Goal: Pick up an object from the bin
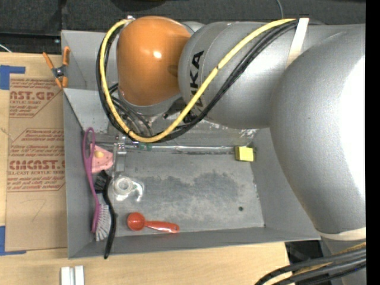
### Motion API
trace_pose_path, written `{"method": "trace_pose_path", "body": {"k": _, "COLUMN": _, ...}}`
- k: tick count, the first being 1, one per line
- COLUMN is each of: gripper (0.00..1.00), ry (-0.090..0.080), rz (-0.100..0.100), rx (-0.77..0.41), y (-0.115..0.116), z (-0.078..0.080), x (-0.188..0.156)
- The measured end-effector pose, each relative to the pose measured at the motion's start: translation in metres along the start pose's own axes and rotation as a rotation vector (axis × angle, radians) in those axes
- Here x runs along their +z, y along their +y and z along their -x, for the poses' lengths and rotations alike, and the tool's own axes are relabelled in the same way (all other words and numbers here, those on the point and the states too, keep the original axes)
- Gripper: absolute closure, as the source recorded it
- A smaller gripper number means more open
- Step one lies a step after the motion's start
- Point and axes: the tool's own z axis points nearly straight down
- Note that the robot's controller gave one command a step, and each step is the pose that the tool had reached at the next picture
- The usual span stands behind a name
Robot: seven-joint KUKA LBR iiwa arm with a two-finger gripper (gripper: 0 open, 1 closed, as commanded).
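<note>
Overhead, the big grey arm (pixel 255 70) covers the back of the grey bin (pixel 196 189), with its orange wrist cover (pixel 148 58) over the back-left part.

- Gripper (pixel 121 148): only a bit of metal shows under the cover, low on the left side. Apart or together, I cannot tell. Nothing seen held.
- Purple-handled brush (pixel 90 171): lies along the left wall with a black brush (pixel 109 230) touching it. Both look long, stiff and light. They sit tight to the wall, so probably awkward to pinch.
- Red spoon (pixel 151 225): lies flat near the front wall, apart from the rest. It looks like hard, light plastic. The handle's middle, taken across its width, seems the best hold.
- Clear plastic piece (pixel 123 187): just beside the brushes and near the gripper. Likely light, slick and hollow, so a gentle squeeze across its body.
- Yellow block (pixel 244 154): alone at the back right. Its flat sides should make an easy grip.
- Pink-and-yellow bit (pixel 103 157): closest to the gripper. It is small and probably light. What it is, I can't make out.
</note>
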Motion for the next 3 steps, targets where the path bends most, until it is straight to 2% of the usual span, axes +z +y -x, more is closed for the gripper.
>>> {"method": "trace_pose_path", "body": {"k": 1, "gripper": 0.0, "ry": -0.008, "rz": 0.001, "rx": 0.003, "y": -0.001, "z": 0.002, "x": -0.005}}
{"method": "trace_pose_path", "body": {"k": 2, "gripper": 0.0, "ry": -0.003, "rz": 0.002, "rx": 0.026, "y": -0.04, "z": -0.067, "x": 0.142}}
{"method": "trace_pose_path", "body": {"k": 3, "gripper": 0.0, "ry": -0.017, "rz": 0.005, "rx": -0.13, "y": -0.039, "z": -0.065, "x": 0.069}}
